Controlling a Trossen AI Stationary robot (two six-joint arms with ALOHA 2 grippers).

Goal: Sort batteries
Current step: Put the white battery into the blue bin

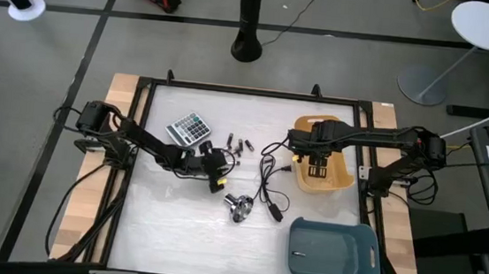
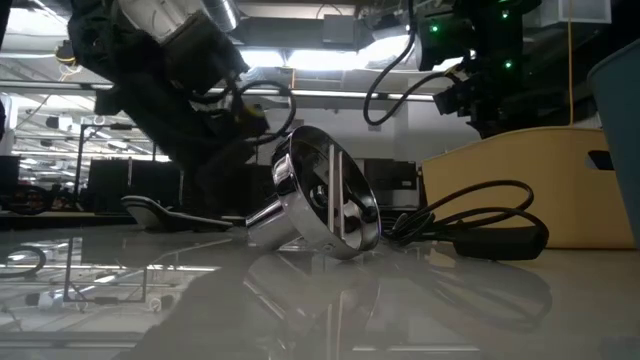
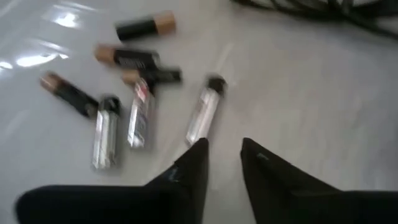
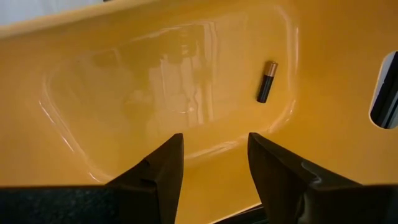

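Observation:
Several batteries (image 3: 134,93), some black with copper ends and some silvery, lie loose on their sides on the white table (image 1: 174,228). In the high view they show as a small cluster (image 1: 237,144). My left gripper (image 3: 224,149) is open and empty just short of them, nearest to a silvery battery (image 3: 204,115); it also shows in the high view (image 1: 222,159). My right gripper (image 4: 214,152) is open and empty above the floor of the yellow bin (image 1: 340,176). One black, copper-ended battery (image 4: 267,81) lies in that bin.
A grey calculator (image 1: 189,129) lies at the far left of the batteries. A black coiled cable (image 1: 269,179) and a shiny metal knob-like piece (image 1: 239,207) lie mid-table. A blue-grey bin (image 1: 334,251) stands at the near right.

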